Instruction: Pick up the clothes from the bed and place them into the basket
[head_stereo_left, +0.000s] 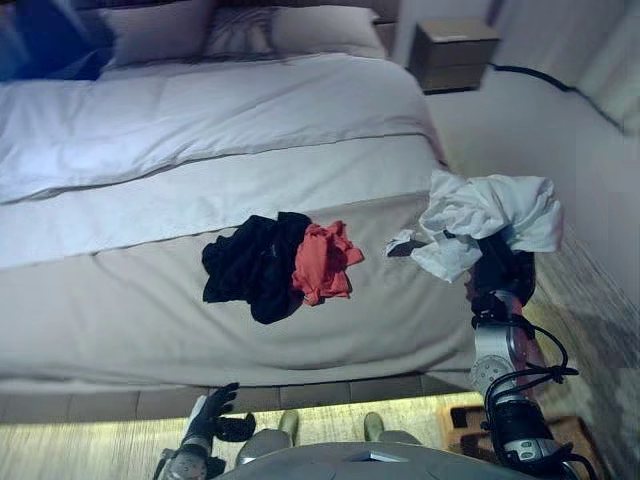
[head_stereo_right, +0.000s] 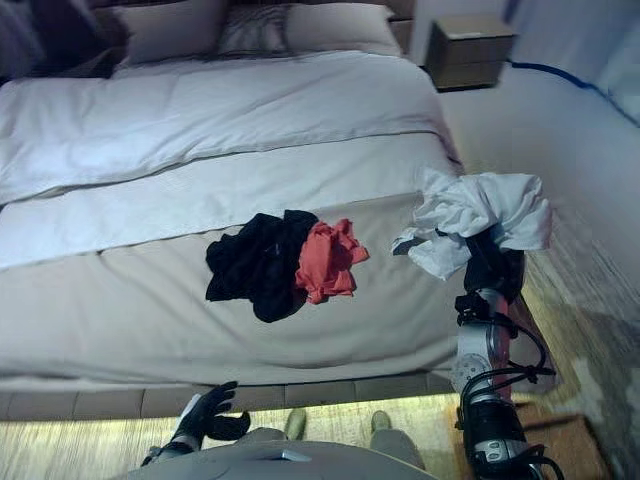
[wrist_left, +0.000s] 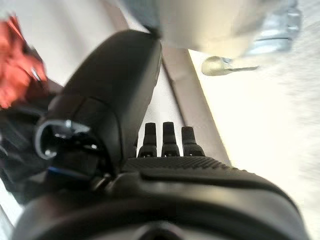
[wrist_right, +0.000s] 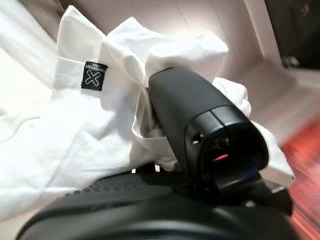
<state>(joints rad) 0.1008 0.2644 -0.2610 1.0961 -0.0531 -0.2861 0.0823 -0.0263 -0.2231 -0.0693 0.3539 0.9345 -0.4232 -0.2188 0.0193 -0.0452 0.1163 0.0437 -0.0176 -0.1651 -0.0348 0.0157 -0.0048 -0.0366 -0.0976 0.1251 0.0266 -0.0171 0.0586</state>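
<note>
Spreading across the room, the bed (head_stereo_left: 120, 300) carries a black garment (head_stereo_left: 250, 265) touching a red one (head_stereo_left: 322, 262). Right hand (head_stereo_left: 497, 268) clutches a bunched white shirt (head_stereo_left: 485, 220) over the bed's edge, fingers buried. Left hand (head_stereo_left: 213, 412) hangs relaxed.

bare bed cover (head_stereo_left: 120, 300) all around black garment (head_stereo_left: 250, 265) and touching red garment (head_stereo_left: 322, 262), nightstand (head_stereo_left: 455, 55) far off

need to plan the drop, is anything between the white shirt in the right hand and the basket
The right hand holds the white shirt up beside the bed. The basket shows on the floor by the right arm, and no object is seen in between.
</note>
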